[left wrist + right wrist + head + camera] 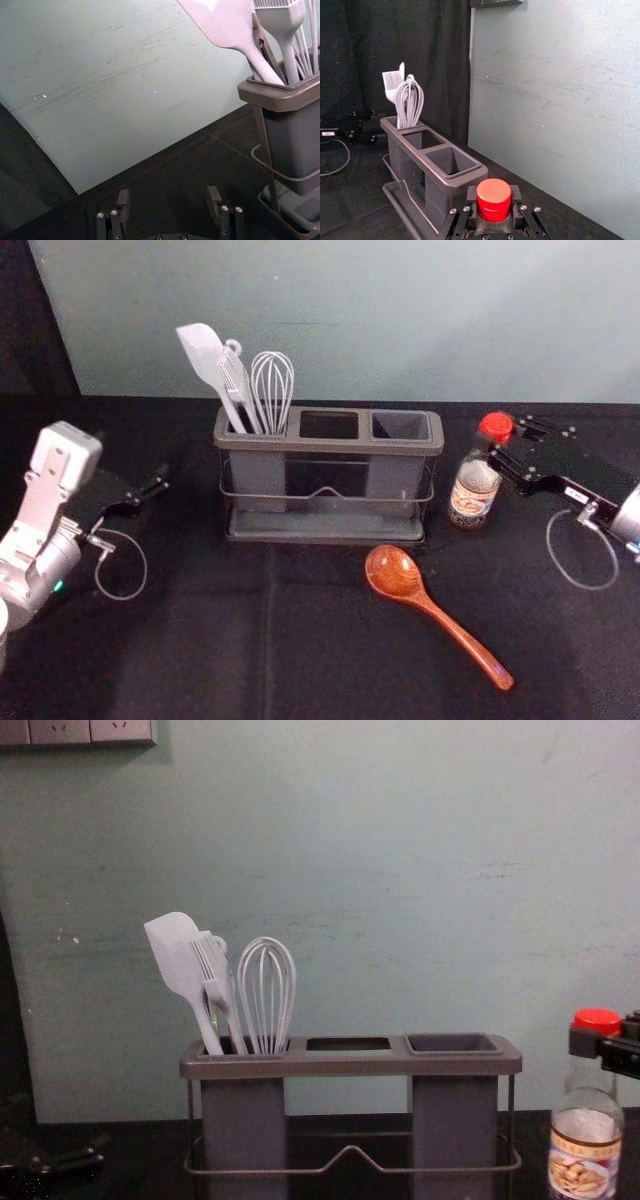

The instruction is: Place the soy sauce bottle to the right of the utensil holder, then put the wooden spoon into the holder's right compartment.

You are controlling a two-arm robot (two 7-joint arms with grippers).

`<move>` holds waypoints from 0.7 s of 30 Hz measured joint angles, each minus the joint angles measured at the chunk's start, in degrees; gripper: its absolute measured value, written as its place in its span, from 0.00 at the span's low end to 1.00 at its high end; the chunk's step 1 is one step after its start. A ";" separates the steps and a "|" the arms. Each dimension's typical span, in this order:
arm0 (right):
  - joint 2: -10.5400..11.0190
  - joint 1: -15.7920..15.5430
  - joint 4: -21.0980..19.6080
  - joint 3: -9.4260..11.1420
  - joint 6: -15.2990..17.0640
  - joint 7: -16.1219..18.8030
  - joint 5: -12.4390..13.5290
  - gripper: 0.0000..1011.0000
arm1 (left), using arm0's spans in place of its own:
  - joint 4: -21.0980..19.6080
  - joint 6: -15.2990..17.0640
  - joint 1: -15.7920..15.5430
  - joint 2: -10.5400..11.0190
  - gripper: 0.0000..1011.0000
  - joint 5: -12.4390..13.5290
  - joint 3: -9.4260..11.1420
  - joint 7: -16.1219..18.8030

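Note:
The soy sauce bottle (474, 490) stands upright just right of the utensil holder (330, 445), with a gap between them. My right gripper (505, 443) reaches in from the right and is shut on the bottle's red cap. In the right wrist view the fingers of the right gripper (494, 207) flank the cap (494, 196). The wooden spoon (398, 573) lies on the table in front of the holder, handle toward the front right. My left gripper (150, 490) is parked at the left; in the left wrist view the left gripper (168, 202) is open and holds nothing.
A white spatula (178, 960), a brush (213, 970) and a whisk (267, 990) fill the holder's left compartment. The middle opening and the right compartment (402, 425) hold nothing. A wall (350, 320) rises behind the black-covered table (200, 640).

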 joint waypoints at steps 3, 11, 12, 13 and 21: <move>-0.68 0.71 0.92 -0.40 -0.50 -0.02 -0.51 0.38 | 0.00 0.00 0.00 0.00 0.99 0.00 0.00 0.00; -1.66 1.89 2.35 -1.04 -0.80 -0.32 -1.41 0.38 | 0.00 0.00 0.00 0.00 0.99 0.00 0.00 0.00; -1.81 2.02 2.62 -1.10 -0.81 -0.35 -1.52 0.38 | 0.00 0.00 0.00 0.00 0.99 0.00 0.00 0.00; -1.88 2.07 2.73 -1.13 -0.81 -0.36 -1.55 0.38 | 0.00 0.00 0.00 0.00 0.99 0.00 0.00 0.00; -2.50 2.19 3.58 -1.19 -0.46 -0.73 -1.48 0.38 | 0.00 0.00 0.00 0.00 0.99 0.00 0.00 0.00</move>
